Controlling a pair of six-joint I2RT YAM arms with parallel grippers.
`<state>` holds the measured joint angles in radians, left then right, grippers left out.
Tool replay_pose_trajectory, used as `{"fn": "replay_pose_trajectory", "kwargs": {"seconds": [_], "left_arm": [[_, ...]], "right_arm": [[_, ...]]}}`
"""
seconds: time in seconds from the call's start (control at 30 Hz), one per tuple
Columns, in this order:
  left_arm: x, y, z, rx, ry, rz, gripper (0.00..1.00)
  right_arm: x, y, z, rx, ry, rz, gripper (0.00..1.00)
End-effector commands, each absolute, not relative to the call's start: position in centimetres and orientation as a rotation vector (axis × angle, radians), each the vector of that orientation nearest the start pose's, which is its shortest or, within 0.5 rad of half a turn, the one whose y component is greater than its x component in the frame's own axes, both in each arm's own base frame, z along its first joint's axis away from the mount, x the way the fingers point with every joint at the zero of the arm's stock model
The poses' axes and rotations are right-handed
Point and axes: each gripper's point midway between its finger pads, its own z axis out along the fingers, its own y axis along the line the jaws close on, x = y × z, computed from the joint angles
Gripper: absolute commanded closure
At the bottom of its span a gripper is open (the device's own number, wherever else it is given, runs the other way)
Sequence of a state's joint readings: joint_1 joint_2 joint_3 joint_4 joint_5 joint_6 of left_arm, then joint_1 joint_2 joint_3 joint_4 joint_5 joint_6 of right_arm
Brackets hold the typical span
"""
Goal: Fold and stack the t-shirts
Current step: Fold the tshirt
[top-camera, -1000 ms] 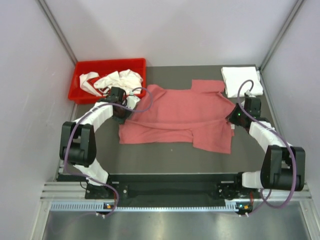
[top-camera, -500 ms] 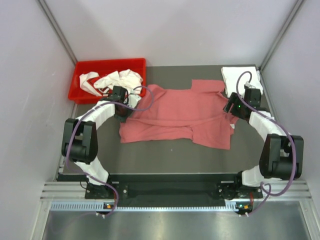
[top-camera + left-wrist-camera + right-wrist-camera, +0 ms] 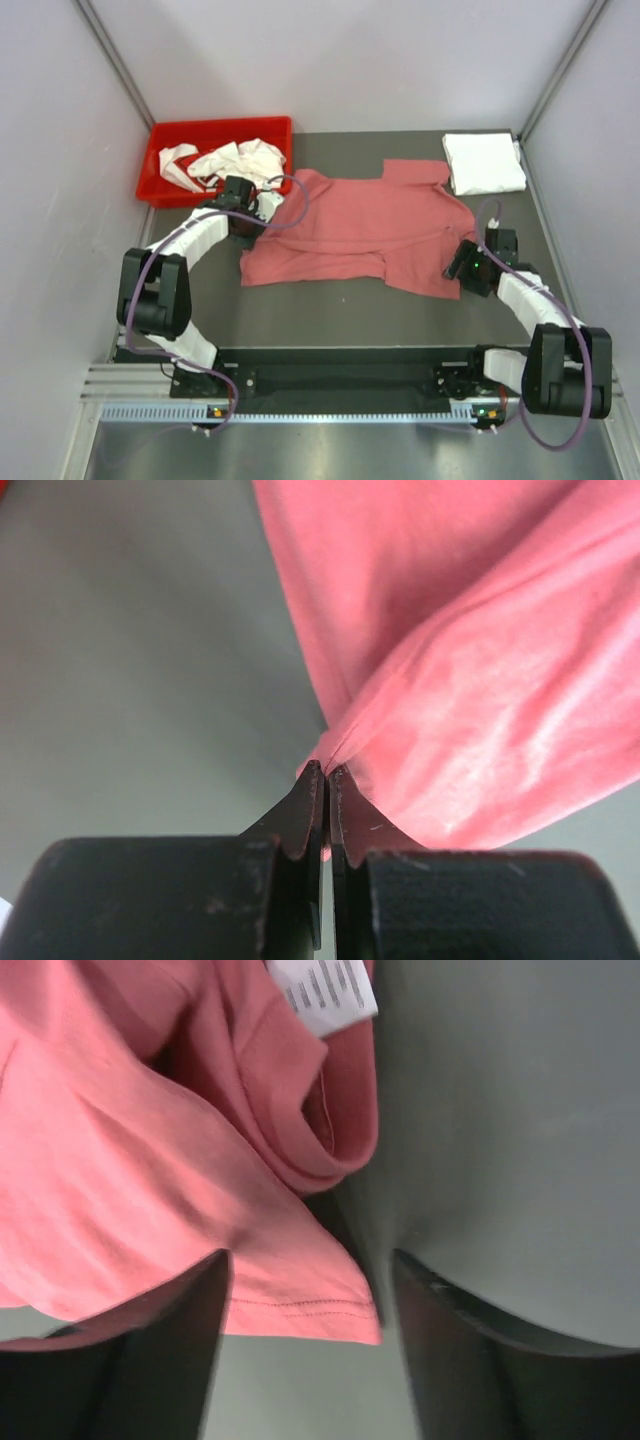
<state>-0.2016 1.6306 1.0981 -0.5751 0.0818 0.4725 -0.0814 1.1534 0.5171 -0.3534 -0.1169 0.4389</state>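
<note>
**A:** Where is the pink-red t-shirt at this moment?

**B:** It lies spread across the middle of the grey tabletop. It is not flat, there are several wrinkles. Its right part reaches nearer to the arms than its left part.

**A:** And the left fingers?

**B:** They are pressed together on a fold of the pink cloth, at the left edge of the shirt. In the left wrist view the fabric comes to a point exactly where the two tips meet.

**A:** Do the right fingers grip something?

**B:** No, they stand wide apart. They are at the near right corner of the shirt. In the right wrist view a hemmed corner lies in the gap between them, and a white label shows further up. Maybe one finger touches the cloth, but I cannot say it for sure from this angle.

**A:** What about the other shirts?

**B:** One folded white t-shirt rests at the far right corner of the tabletop, well apart from the pink one. Some more white t-shirts lie crumpled in the red bin at the far left corner.
</note>
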Motion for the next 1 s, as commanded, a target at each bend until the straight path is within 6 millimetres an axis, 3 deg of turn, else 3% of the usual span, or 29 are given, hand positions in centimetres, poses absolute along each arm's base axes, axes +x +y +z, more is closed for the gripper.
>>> {"fn": "replay_pose_trajectory", "kwargs": {"seconds": [0.0,0.07,0.1,0.17,0.2,0.3,0.4,0.5,0.53,0.7,0.73,0.87,0.97], "left_arm": [[34.9,-7.2,7.3,0.905,2.463,-0.042,1.0],[34.8,-7.1,7.2,0.907,2.459,-0.036,1.0],[34.8,-7.1,7.2,0.908,2.457,-0.033,1.0],[34.7,-7.1,7.4,0.908,2.454,-0.027,1.0],[34.8,-7.0,7.5,0.907,2.447,-0.022,1.0],[35.0,-6.9,8.0,0.9,2.433,-0.009,1.0],[35.5,-7.1,8.8,0.896,2.4,-0.008,1.0],[36.6,-7.3,9.4,0.876,2.376,-0.003,1.0],[36.9,-7.3,9.5,0.868,2.371,0.002,1.0],[38.5,-7.3,9.2,0.855,2.377,0.032,1.0],[38.8,-7.3,9.4,0.854,2.373,0.038,1.0],[39.8,-7.4,9.5,0.849,2.355,0.081,1.0],[40.4,-7.4,9.6,0.845,2.346,0.093,1.0]], "right_arm": [[25.3,2.5,3.0,0.643,2.491,0.347,0.38],[24.9,2.9,2.4,0.646,2.509,0.376,0.5],[24.9,3.3,2.6,0.641,2.504,0.402,0.65],[24.5,3.4,2.6,0.647,2.505,0.412,0.83],[24.3,3.2,3.2,0.652,2.493,0.397,1.0],[24.0,2.6,4.6,0.655,2.455,0.349,1.0],[23.8,2.3,7.5,0.638,2.383,0.344,1.0],[24.9,2.7,11.0,0.594,2.289,0.389,1.0],[26.0,2.8,12.7,0.569,2.244,0.405,1.0],[31.0,3.5,16.8,0.472,2.168,0.485,1.0],[33.1,3.6,17.6,0.453,2.141,0.5,1.0],[38.3,3.5,18.9,0.451,2.112,0.528,1.0],[41.8,4.6,19.2,0.425,2.115,0.59,1.0]]}}
